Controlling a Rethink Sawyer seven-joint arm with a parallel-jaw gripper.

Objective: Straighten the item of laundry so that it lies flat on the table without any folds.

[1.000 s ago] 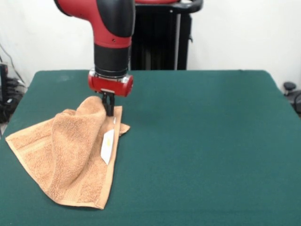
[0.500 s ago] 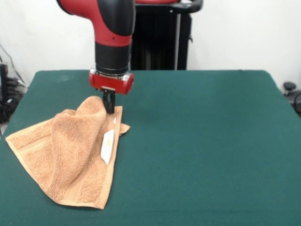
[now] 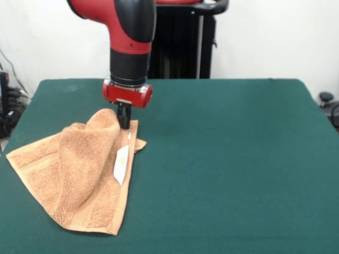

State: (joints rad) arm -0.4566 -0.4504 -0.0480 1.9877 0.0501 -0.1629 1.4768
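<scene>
Dark green felt surface (image 3: 222, 159); orange-tan terry towel (image 3: 79, 174) rumpled near left edge, white label (image 3: 121, 163) showing. Black gripper (image 3: 123, 119) at raised far fold; pinching or not, cannot tell.

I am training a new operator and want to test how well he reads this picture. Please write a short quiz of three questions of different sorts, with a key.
1. True or false: the towel lies fully flat on the table.
2. Multiple choice: where is the white label?
A. On the towel's edge nearest the table's middle
B. On the bare table, away from the towel
C. Hanging from the arm
3. Short answer: which part of the towel is the gripper at?

Key
1. False: a thick fold is heaped over it.
2. A
3. The raised far corner, next to the fold's top.
</scene>
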